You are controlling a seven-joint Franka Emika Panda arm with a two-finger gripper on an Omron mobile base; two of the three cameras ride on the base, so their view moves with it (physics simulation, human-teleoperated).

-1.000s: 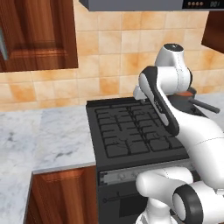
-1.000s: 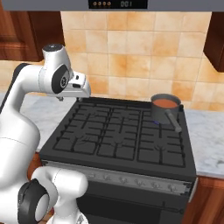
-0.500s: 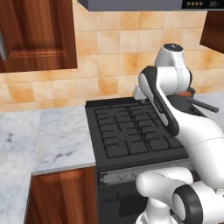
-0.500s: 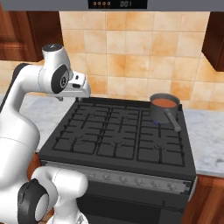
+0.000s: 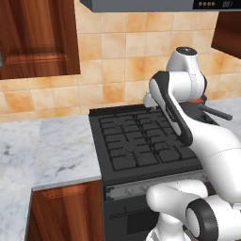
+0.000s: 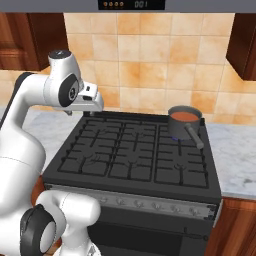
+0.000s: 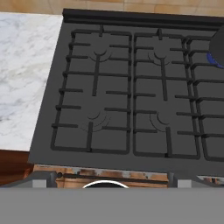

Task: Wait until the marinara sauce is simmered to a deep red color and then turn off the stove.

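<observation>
The stove (image 6: 132, 157) is found in service: a blue flame can be made out under the saucepan (image 6: 184, 123) at the far right burner, so the burner is judged to be lit and the turning-off is not yet done. The task is assessed as being in its waiting stage; the knob strip (image 6: 145, 204) along the near front edge is untouched, and the arm is held well above the far left of the cooktop, well apart from both pan and knobs.

The saucepan is seated upright on the grate at the far right, its handle pointing toward the near right. A little of its dark rim is also caught at the right edge of the hand view, the blue glow just below it.

The marinara sauce (image 6: 184, 116) is seen as a smooth orange-red disc filling the pan. It is judged not yet a deep red, so further waiting appears to be called for.

The gripper (image 6: 93, 101) is carried with its jaws spread wide and nothing between them.
</observation>
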